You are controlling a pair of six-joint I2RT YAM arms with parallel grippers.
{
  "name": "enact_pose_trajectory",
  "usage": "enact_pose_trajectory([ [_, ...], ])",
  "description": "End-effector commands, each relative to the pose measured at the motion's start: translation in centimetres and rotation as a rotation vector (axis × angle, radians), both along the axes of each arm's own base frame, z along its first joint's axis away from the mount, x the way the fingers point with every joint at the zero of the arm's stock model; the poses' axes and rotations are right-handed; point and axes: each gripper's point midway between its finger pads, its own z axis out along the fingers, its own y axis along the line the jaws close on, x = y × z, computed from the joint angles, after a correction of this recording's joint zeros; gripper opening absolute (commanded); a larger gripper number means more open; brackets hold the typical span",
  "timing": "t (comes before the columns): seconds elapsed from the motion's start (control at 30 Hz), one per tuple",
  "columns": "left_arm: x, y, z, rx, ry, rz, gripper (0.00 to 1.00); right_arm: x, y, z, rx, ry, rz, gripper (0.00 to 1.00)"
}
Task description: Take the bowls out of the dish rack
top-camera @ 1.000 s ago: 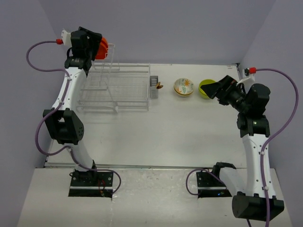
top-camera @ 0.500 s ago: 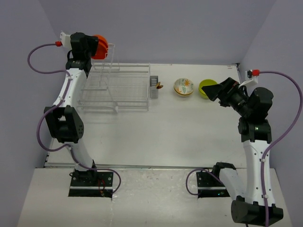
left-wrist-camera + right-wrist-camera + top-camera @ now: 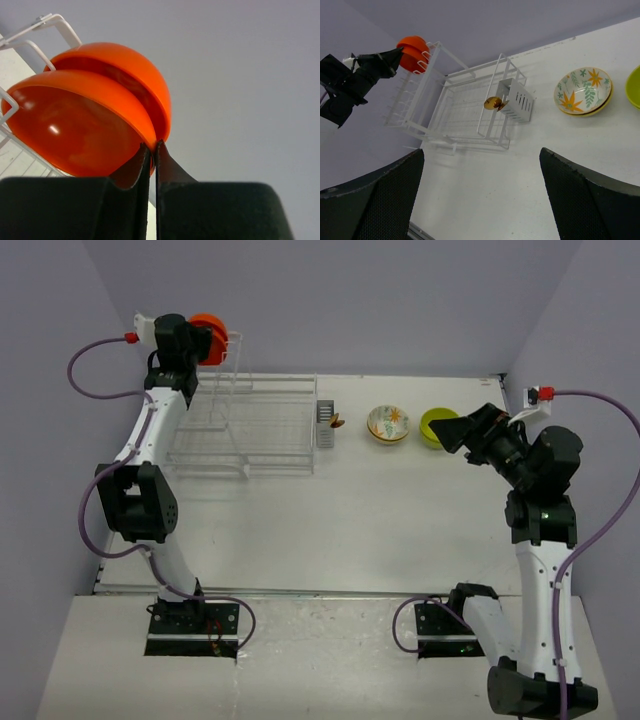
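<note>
Two orange-red bowls stand on edge, one against the other, at the top of the dish rack's point(image 3: 262, 426) upright tier. My left gripper point(image 3: 152, 145) is shut on the rim of the nearer orange-red bowl point(image 3: 80, 125), with the other point(image 3: 131, 66) just behind it. From above, this gripper point(image 3: 192, 340) sits high at the rack's back left corner by the orange bowls point(image 3: 211, 326). The patterned bowl point(image 3: 388, 424) and the lime green bowl point(image 3: 431, 422) rest on the table to the right of the rack. My right gripper point(image 3: 480, 150) hangs open and empty above the table beside the green bowl.
A small grey caddy point(image 3: 325, 424) hangs on the rack's right end with a small golden object point(image 3: 493, 103) at it. The rack's low flat section point(image 3: 462, 107) holds nothing. Purple walls close in at the back and sides.
My left gripper has closed from wide open onto the orange-red bowl's rim. The right arm has drawn back slightly, its gripper still open.
</note>
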Motion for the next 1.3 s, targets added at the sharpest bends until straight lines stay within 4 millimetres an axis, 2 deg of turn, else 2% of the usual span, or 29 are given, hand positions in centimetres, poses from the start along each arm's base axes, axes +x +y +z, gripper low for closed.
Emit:
enact_pose_trajectory([
  [0.0,-0.8,1.7,2.0,0.030,-0.052,0.056,0.00,-0.5,-0.4,1.9,-0.031,-0.049,-0.025,0.97],
  [0.07,-1.0,1.7,2.1,0.033,-0.068,0.053,0.00,-0.5,-0.5,2.0,-0.038,-0.051,-0.034,0.97],
  [0.17,-1.8,1.4,4.4,0.028,-0.156,0.038,0.00,-0.8,-0.4,2.5,-0.035,-0.065,-0.031,0.97],
  [0.47,-3.1,-0.1,7.9,0.036,-0.320,-0.042,0.00,-1.0,-0.5,2.8,-0.035,-0.076,-0.038,0.97],
  [0.53,-3.5,-0.3,8.0,0.038,-0.333,-0.056,0.00,-1.0,-0.5,2.9,-0.037,-0.077,-0.041,0.97],
  [0.63,-4.9,-0.7,9.4,0.043,-0.399,-0.076,0.00,-0.8,-0.6,2.8,-0.038,-0.073,-0.044,0.98],
  [0.67,-5.6,-1.0,10.4,0.053,-0.439,-0.092,0.00,-0.8,-0.6,2.9,-0.039,-0.076,-0.044,0.97],
  [0.83,-7.0,-1.4,10.8,0.064,-0.462,-0.118,0.00,-0.8,-0.4,2.7,-0.028,-0.073,-0.035,0.98],
  [0.87,-7.7,-1.4,11.6,0.065,-0.477,-0.119,0.00,-0.7,-0.4,2.7,-0.027,-0.071,-0.035,0.97],
  [0.9,-8.0,-1.5,11.2,0.067,-0.476,-0.120,0.00,-0.7,-0.5,2.8,-0.027,-0.074,-0.038,0.97],
  [0.97,-9.3,-1.6,12.1,0.071,-0.495,-0.126,0.00,-0.7,-0.5,2.9,-0.026,-0.073,-0.039,0.97],
  [1.0,-9.3,-1.7,11.7,0.075,-0.491,-0.137,0.00,-0.6,-0.5,2.9,-0.026,-0.073,-0.039,0.97],
  [1.07,-10.2,-2.2,12.5,0.092,-0.510,-0.164,0.00,-0.4,-0.5,3.2,-0.025,-0.077,-0.036,0.97],
  [1.13,-11.2,-5.3,13.8,0.178,-0.550,-0.294,0.00,-0.1,-0.5,3.3,-0.018,-0.074,-0.036,0.98],
  [1.17,-11.4,-6.9,14.2,0.285,-0.571,-0.348,0.00,0.1,-0.5,3.7,-0.018,-0.080,-0.033,0.98],
  [1.2,-12.3,-9.6,16.2,0.358,-0.610,-0.462,0.00,0.7,-0.5,3.5,-0.016,-0.061,-0.029,0.98],
  [1.23,-12.0,-13.6,15.2,0.413,-0.594,-0.570,0.00,1.1,-0.5,3.5,-0.020,-0.052,-0.026,0.98],
  [1.27,-12.9,-16.4,16.0,0.566,-0.603,-0.688,0.00,1.2,-0.6,4.3,-0.021,-0.054,-0.028,0.98],
])
